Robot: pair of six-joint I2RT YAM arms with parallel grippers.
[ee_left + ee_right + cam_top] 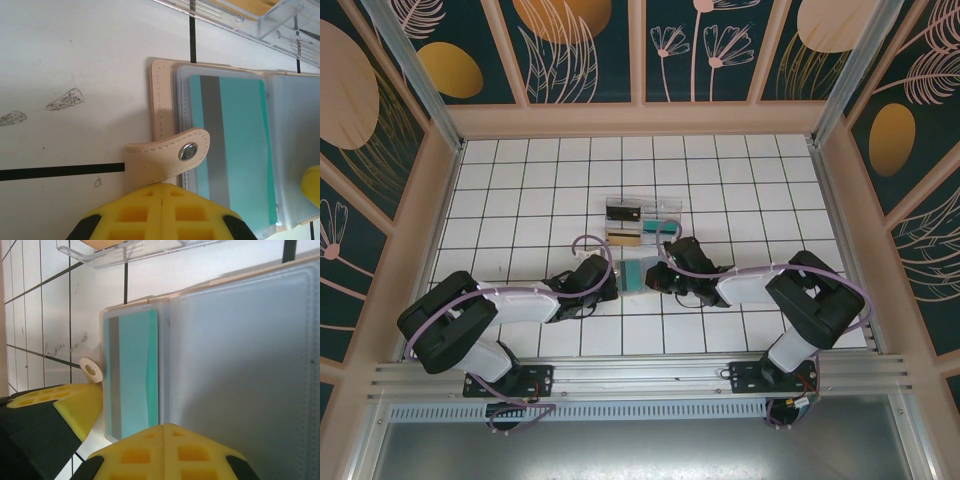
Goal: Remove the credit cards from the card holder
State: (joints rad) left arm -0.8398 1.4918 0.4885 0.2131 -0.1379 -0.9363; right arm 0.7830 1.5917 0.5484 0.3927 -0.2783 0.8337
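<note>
A tan folding card holder (632, 272) lies open on the white tiled desk (520, 180), just in front of a clear plastic compartment tray (642, 222). A teal plastic credit card with a grey stripe (235, 145) sits inside one clear sleeve. The left claw (162, 195) and right claw (164, 432), yellow fingers pressed together, are at the holder's left edge and over its middle, respectively; whether either pinches it cannot be told.

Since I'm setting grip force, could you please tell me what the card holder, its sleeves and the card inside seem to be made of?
Card holder: likely leather or faux leather, matte tan, with stitching and a shiny metal snap. Sleeves: soft frosted plastic, translucent over the card. Credit card: probably smooth teal plastic, with a grey stripe.
</note>
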